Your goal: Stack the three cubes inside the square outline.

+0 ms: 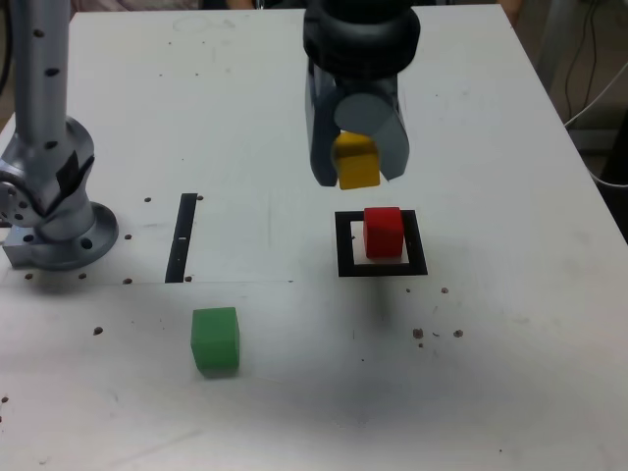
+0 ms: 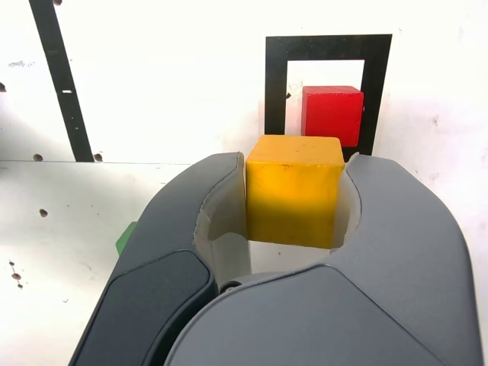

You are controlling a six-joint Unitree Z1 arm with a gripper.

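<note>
Tool (image 1: 359, 165) clamped on yellow cube (image 1: 357, 162), held off tabletop (image 1: 510, 324), at 11 o'clock of red cube (image 1: 383, 232). Red off-centre in square outline (image 1: 382, 269) as base. Green cube (image 1: 215, 340) at 8 o'clock, waiting.

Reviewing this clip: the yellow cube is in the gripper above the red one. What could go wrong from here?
1. The red cube sits off-centre in the square outline, close to one side, so a drop aimed at the outline's middle may land the yellow cube overhanging.
2. The gripper hangs above and slightly off the red cube; releasing from this height could make the yellow cube bounce or topple.
3. The green cube lies far off; a shaky stack could fall under it.
</note>
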